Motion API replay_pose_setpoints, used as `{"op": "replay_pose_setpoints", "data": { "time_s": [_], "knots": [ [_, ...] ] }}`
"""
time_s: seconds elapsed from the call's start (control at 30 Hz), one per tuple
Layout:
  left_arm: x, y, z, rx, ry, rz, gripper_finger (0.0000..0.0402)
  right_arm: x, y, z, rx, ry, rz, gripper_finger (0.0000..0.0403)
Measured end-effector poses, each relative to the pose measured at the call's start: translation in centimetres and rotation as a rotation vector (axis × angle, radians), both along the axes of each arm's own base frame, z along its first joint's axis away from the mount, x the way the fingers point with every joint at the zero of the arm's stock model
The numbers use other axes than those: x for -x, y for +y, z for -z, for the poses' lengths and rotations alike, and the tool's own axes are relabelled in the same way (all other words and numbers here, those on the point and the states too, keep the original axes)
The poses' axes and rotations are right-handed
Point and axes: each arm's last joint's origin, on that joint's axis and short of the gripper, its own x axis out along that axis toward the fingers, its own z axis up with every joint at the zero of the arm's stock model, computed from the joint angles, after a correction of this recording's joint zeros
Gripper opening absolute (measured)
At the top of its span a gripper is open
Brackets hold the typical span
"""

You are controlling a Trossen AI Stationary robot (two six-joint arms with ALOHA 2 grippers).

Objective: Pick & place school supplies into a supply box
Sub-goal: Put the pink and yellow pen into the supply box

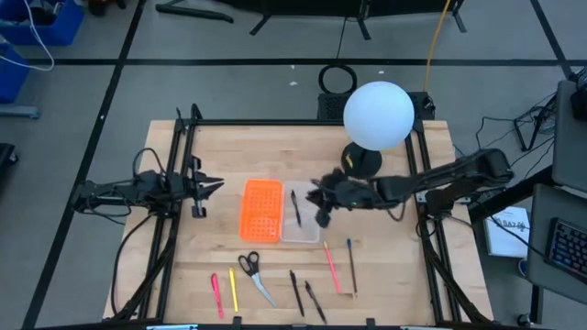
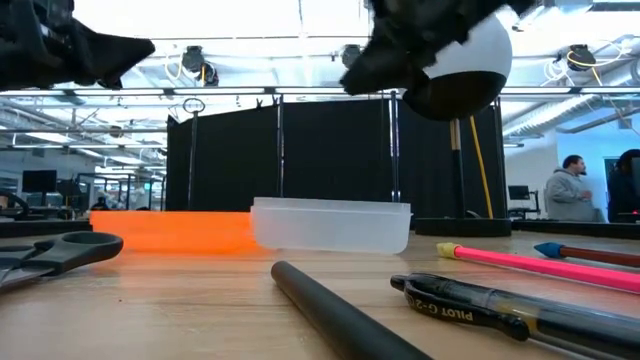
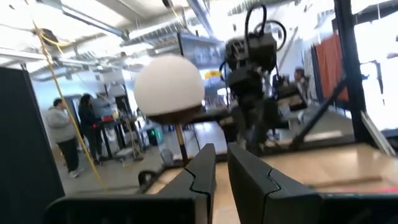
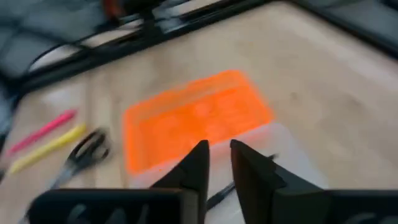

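Note:
The supply box lies open at mid-table, with an orange grid half [image 1: 261, 209] joined to a translucent tray [image 1: 307, 229]. A black pen [image 1: 295, 207] lies inside the tray. My right gripper [image 1: 322, 216] hovers above the tray, tipped down, its fingers [image 4: 198, 163] close together with nothing between them. Along the near edge lie a pink pen [image 1: 215, 293], a yellow pencil [image 1: 233, 289], scissors [image 1: 252, 270], two black pens [image 1: 296, 291], a pink pencil [image 1: 332, 267] and a reddish-brown pencil [image 1: 351, 264]. My left gripper [image 1: 213, 186] waits at the left edge, nearly shut and empty.
A white globe lamp [image 1: 378, 115] on a dark base [image 1: 360, 161] stands at the far side, just behind my right arm. Black frame rails [image 1: 179, 211] run along the table's left and right edges. People stand in the room beyond [image 2: 570, 192].

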Motion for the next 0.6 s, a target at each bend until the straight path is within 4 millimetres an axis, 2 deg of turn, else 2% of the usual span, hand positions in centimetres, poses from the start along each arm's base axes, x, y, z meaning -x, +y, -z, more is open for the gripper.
{"op": "replay_pose_setpoints", "data": {
  "time_s": [0.1,0.23,0.4,0.6],
  "knots": [
    [-0.1,0.0,0.7,0.027,0.072,0.005,0.0051,2.0,0.0,3.1,0.015,-0.001,-0.101,0.0014],
    [-0.3,-0.1,1.2,0.164,0.115,0.067,0.0051,3.7,-0.1,4.9,0.033,-0.104,-0.115,0.0007],
    [-0.3,-0.2,1.6,0.268,0.145,0.103,0.0051,4.6,0.0,5.8,0.088,-0.109,-0.123,0.0002],
    [-0.4,-0.5,2.1,0.558,0.205,0.219,0.0051,4.8,1.3,5.7,0.188,-0.104,-0.259,0.0001]
  ]
}}
